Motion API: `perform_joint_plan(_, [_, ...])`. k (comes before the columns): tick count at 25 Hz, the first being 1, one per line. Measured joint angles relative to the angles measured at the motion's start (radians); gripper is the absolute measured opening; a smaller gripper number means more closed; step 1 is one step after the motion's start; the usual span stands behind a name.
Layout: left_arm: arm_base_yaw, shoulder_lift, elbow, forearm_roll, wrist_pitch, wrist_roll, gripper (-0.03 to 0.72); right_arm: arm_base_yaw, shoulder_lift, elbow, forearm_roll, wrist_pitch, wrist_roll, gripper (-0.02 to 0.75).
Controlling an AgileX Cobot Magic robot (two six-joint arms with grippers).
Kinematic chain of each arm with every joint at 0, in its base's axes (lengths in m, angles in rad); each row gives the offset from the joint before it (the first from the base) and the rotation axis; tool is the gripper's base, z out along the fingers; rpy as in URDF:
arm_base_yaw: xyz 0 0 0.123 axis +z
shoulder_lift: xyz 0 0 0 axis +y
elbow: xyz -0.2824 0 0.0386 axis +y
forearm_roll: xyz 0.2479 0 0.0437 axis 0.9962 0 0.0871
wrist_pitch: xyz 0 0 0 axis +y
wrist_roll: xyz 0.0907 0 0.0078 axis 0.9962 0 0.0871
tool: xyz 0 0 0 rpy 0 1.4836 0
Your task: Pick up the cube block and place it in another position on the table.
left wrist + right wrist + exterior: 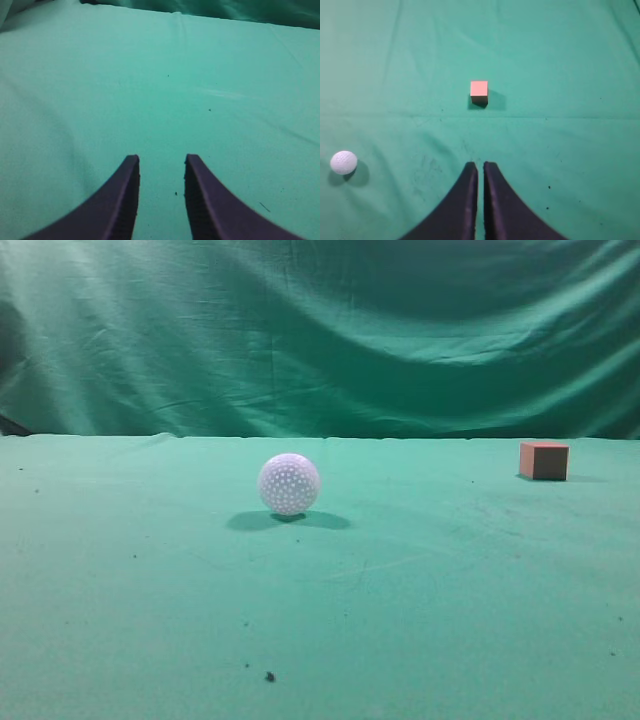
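Cube block [544, 460] untouched, well right of the ball [289, 484], toward the surface's [420, 600] far edge.
Right fingers [480, 172] hang nearly closed and empty, lined up with the block ahead, likely for the approach; left fingers [161, 167] are parted, holding nothing, over bare cloth.

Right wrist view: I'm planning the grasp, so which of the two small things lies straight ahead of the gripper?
The cube block, pink-topped and flat-sided, sits straight ahead of the right gripper. The white dimpled ball lies far off to the left.
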Motion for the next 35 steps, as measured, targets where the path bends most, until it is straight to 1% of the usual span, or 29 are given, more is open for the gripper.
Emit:
perform_joint_plan(4, [0.0,0.0,0.0,0.0,0.0,0.0,0.262,0.0,-0.186,0.097,0.025,-0.03,0.002,0.0])
perform_joint_plan(6, [0.0,0.0,0.0,0.0,0.0,0.0,0.262,0.0,-0.239,0.111,0.048,0.003,-0.002,0.0])
perform_joint_plan(8, [0.0,0.0,0.0,0.0,0.0,0.0,0.262,0.0,-0.277,0.113,0.043,0.03,-0.03,0.0])
perform_joint_plan(14, [0.0,0.0,0.0,0.0,0.0,0.0,0.262,0.0,-0.294,0.116,-0.055,0.04,-0.047,0.0])
perform_joint_plan(16, [0.0,0.0,0.0,0.0,0.0,0.0,0.262,-0.002,-0.316,0.138,-0.085,0.007,-0.049,0.0])
perform_joint_plan(19, [0.0,0.0,0.0,0.0,0.0,0.0,0.262,-0.042,-0.4,0.246,-0.095,-0.106,-0.079,0.0])
perform_joint_plan(24, [0.0,0.0,0.0,0.0,0.0,0.0,0.262,-0.185,-0.585,0.543,-0.08,-0.357,-0.086,0.0])
perform_joint_plan(27, [0.0,0.0,0.0,0.0,0.0,0.0,0.262,-0.254,-0.69,0.699,-0.054,-0.452,-0.086,0.0])
perform_joint_plan(30, [0.0,0.0,0.0,0.0,0.0,0.0,0.262,-0.28,-0.776,0.822,-0.049,-0.498,-0.086,0.0])
perform_joint_plan(35, [0.0,0.0,0.0,0.0,0.0,0.0,0.262,-0.28,-0.785,0.976,-0.041,-0.554,-0.086,0.0])
